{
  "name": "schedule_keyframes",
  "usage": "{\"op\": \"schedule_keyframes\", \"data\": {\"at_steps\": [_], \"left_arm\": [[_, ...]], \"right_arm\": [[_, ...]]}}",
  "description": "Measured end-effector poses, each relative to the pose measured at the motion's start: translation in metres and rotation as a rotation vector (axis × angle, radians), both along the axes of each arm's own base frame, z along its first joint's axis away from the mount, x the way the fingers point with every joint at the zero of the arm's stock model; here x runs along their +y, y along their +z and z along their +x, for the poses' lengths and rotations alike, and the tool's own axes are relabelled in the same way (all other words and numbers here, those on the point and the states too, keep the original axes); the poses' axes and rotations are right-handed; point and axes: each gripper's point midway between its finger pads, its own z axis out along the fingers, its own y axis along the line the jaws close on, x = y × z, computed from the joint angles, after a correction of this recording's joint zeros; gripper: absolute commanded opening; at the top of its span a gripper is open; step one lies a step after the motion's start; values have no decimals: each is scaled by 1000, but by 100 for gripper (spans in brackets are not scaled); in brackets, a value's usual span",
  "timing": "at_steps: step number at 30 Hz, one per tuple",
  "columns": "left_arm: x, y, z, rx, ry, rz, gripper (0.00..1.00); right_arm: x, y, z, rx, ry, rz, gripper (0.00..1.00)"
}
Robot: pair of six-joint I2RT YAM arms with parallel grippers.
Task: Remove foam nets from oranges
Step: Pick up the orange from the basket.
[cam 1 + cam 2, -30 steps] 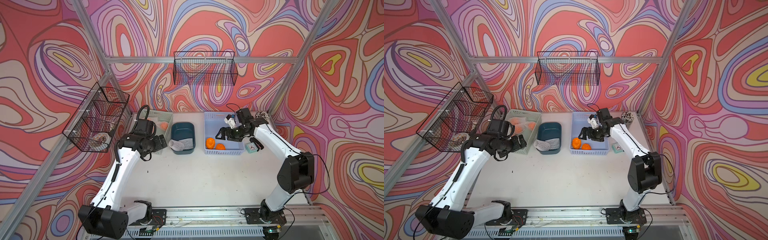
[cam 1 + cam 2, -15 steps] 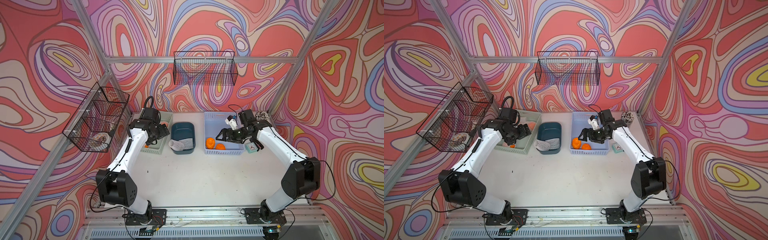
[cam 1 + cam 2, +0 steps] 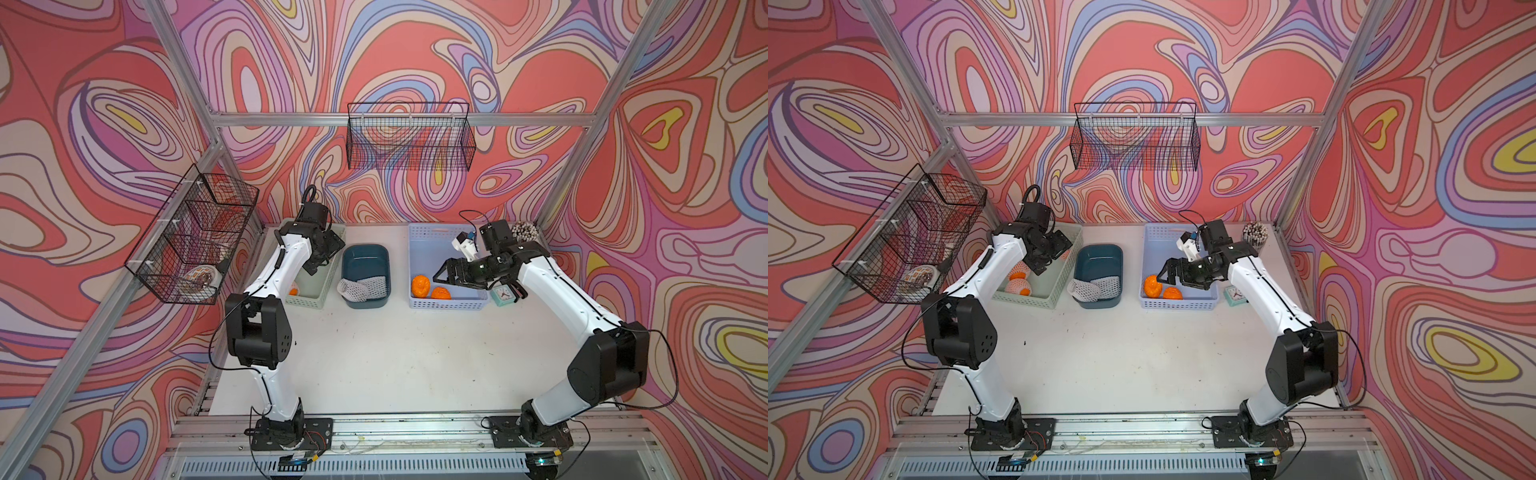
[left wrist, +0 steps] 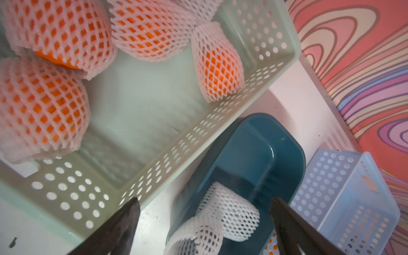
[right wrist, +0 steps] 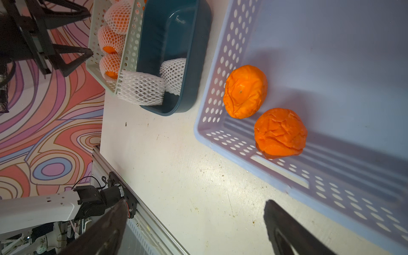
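While its fingers stand wide apart and hold nothing, the left hand (image 3: 1050, 258) hangs over the pale green basket (image 3: 1027, 302). Its wrist is bent downward from a raised elbow, and the forearm reaches toward the back wall. Under that hand, in the left wrist view, lie four netted oranges (image 4: 44, 103), each fruit showing through a white foam net (image 4: 217, 64). The net nearest the basket's corner is drawn long, its axis slanting toward the basket wall.

Beside the left hand, on the side toward the right hand, a dark teal tub (image 3: 365, 259) holds two empty foam nets (image 3: 359, 289). Both lie on their sides as open tubes, and one is draped over the tub's rim.

The right hand (image 3: 440, 271) slants downward at the end of a bent arm. Its fingers are spread, empty and pointing toward the left hand. Just below and beyond its fingertips, two bare oranges (image 5: 245, 92) rest side by side by the near wall of the lavender basket (image 5: 220, 55).

Behind that hand's wrist a small clock (image 3: 503, 294) stands on the white table (image 3: 395, 353), just beside the basket. Its dial is too small to read.
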Motion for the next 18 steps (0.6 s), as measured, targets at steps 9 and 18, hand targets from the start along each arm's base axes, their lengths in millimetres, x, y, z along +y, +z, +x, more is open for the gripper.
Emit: {"op": "schedule_keyframes", "data": {"at_steps": [9, 18], "left_arm": [[7, -35, 33, 10, 140, -58, 92], [19, -46, 72, -23, 224, -100, 91]], "right_arm": [[-1, -4, -13, 30, 14, 2, 98], [-1, -10, -22, 52, 33, 6, 98]]}}
